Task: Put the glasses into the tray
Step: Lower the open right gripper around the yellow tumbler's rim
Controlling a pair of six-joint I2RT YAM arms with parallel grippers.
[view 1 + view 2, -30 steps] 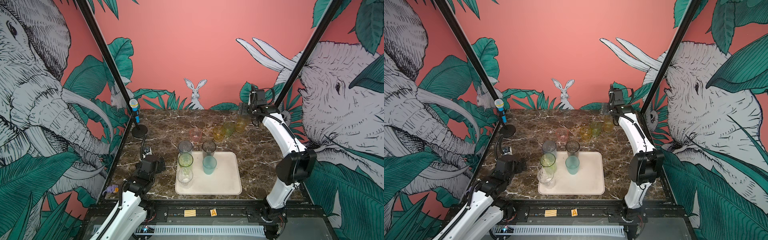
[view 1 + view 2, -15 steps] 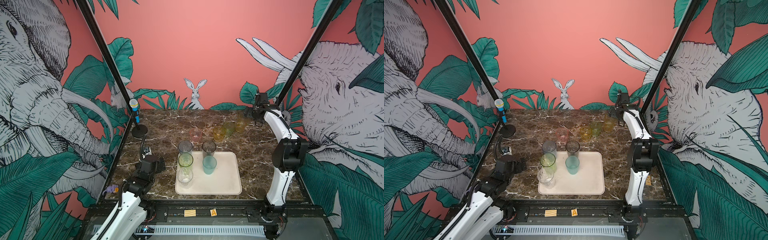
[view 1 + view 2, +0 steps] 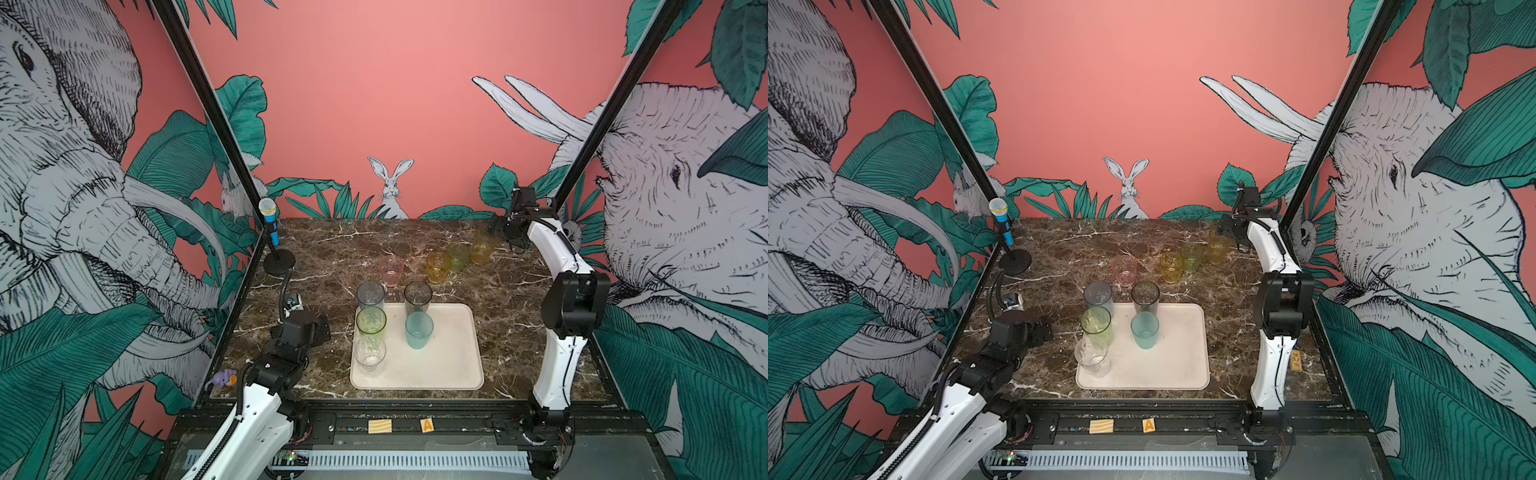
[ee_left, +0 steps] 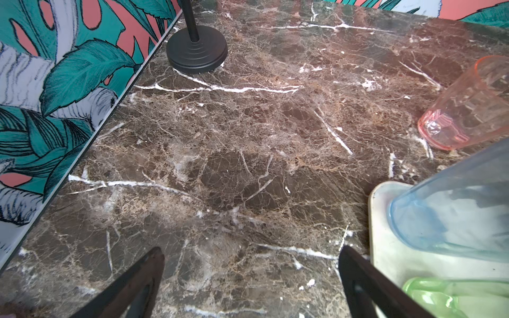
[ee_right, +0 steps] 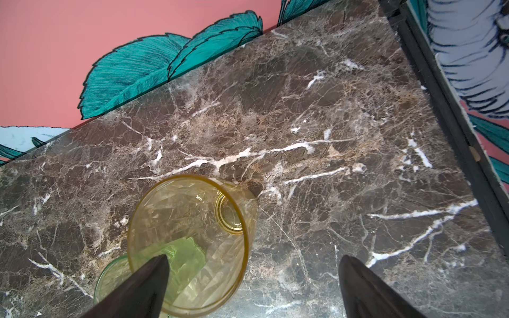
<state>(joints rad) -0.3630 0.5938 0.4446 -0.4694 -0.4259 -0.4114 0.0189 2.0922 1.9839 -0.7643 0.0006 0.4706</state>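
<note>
We judge that the task is about half done: five of the glasses stand upright in the tray (image 3: 449,353), and four are left on the counter (image 3: 332,257) behind it: the pink glass (image 3: 391,270) alone, then the amber glass (image 3: 437,268), the small green glass (image 3: 457,257) and the tall yellow glass (image 3: 482,246) close together in a row.

The step in hand seems to be the reach for the tall yellow glass. The right arm (image 3: 548,245) is stretched to the far corner and its jaws are wide apart, holding nothing. In the right wrist view the yellow glass (image 5: 187,209) is not between them: one finger lies across its mouth and the other is over bare counter. The next move calls for a sideways shift to bring the wall between the jaws, without pushing the green neighbour.

The left arm (image 3: 257,415) rests beside the tray, jaws apart and empty.

The glasses are thin, translucent and smooth, slightly conical, so probably slippery. The tray is matte cream with rounded corners and a low rim. The counter is dark veined marble.
</note>
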